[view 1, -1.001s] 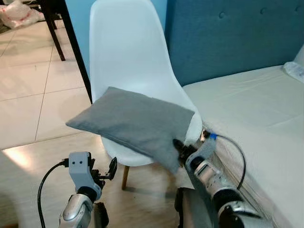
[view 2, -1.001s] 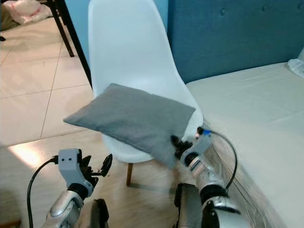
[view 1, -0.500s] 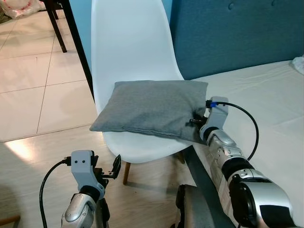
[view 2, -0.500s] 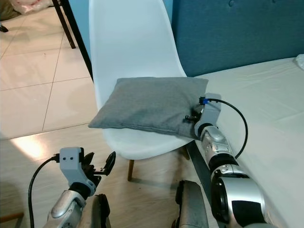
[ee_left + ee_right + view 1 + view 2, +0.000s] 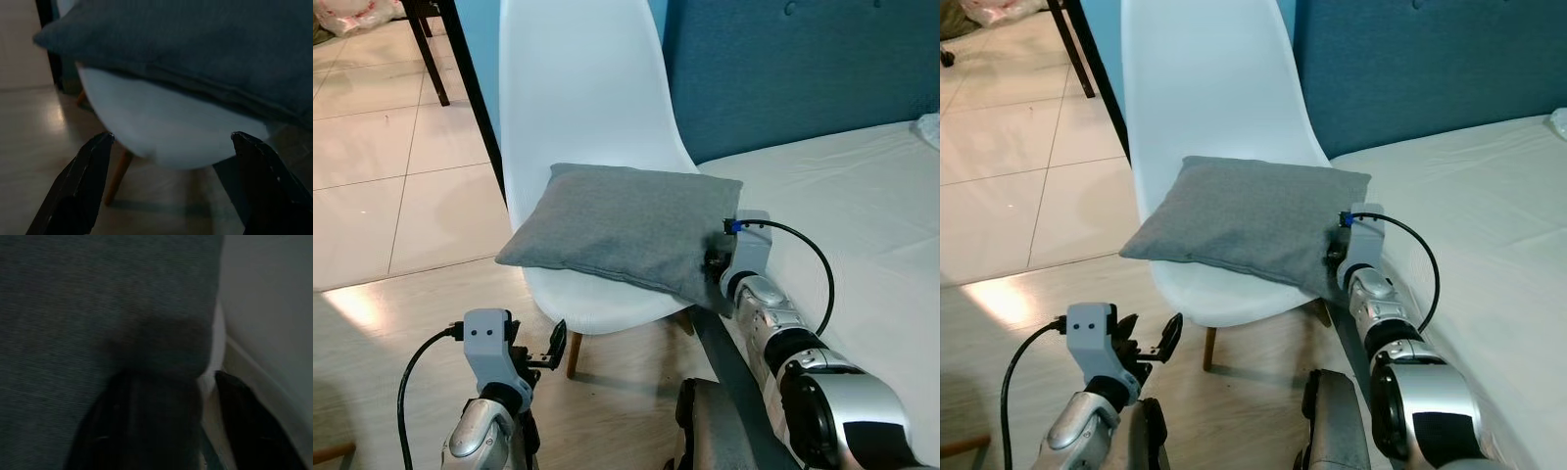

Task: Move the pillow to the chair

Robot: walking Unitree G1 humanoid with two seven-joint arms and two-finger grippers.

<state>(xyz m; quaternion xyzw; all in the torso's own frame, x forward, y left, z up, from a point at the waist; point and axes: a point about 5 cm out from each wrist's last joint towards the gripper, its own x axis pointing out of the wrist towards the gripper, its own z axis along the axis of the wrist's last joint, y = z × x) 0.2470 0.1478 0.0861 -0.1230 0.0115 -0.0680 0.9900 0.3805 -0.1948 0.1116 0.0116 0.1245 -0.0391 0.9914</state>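
The right gripper (image 5: 713, 262) has its jaws open around the near right corner of a grey pillow (image 5: 626, 227); in the right wrist view one black finger (image 5: 132, 431) lies against the fabric and the other (image 5: 249, 426) sits at the pillow's edge, with the cloth bunched between them. From that corner the pillow spreads away and to the robot's left, lying on the seat of a white chair (image 5: 582, 98), its far edge near the chair's back and its left corner jutting past the seat's rim. Just to the right of the right gripper is a bed (image 5: 842, 206) with a pale sheet, and beyond it a blue padded headboard (image 5: 783, 69). The left gripper (image 5: 543, 354) hangs low, in front of and below the chair seat, well apart from the pillow; its jaws are spread, with nothing between them. In the left wrist view its fingers (image 5: 78, 186) frame the front edge of the seat and a wooden leg (image 5: 117, 176). Past the left gripper lies a pale tiled floor (image 5: 391, 166), and a dark table leg (image 5: 475, 98) stands beside the chair.
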